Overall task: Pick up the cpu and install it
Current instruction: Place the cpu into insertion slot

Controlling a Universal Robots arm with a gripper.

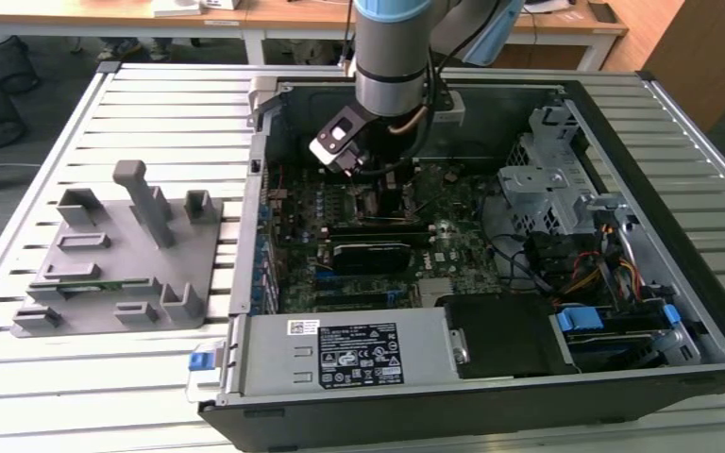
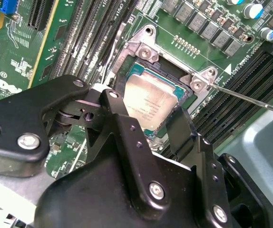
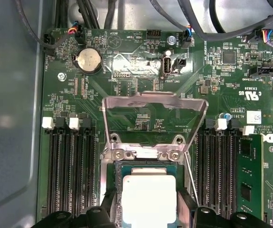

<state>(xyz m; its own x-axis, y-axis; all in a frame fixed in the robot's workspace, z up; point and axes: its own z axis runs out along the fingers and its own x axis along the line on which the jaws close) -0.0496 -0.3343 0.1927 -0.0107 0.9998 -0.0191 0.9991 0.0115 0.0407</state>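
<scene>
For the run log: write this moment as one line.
claw: at socket | chip: lying in socket | clamp frame: flipped open | grip: unclear

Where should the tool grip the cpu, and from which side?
Pinch the cpu by two opposite thin edges, coming straight down from above. It lies flat in the socket, so only the top and rim are reachable. I'd pick the edges facing the memory slots, since the open metal frame crowds another.

Illegible label (image 1: 360,351) on power supply (image 1: 271,366)
</scene>
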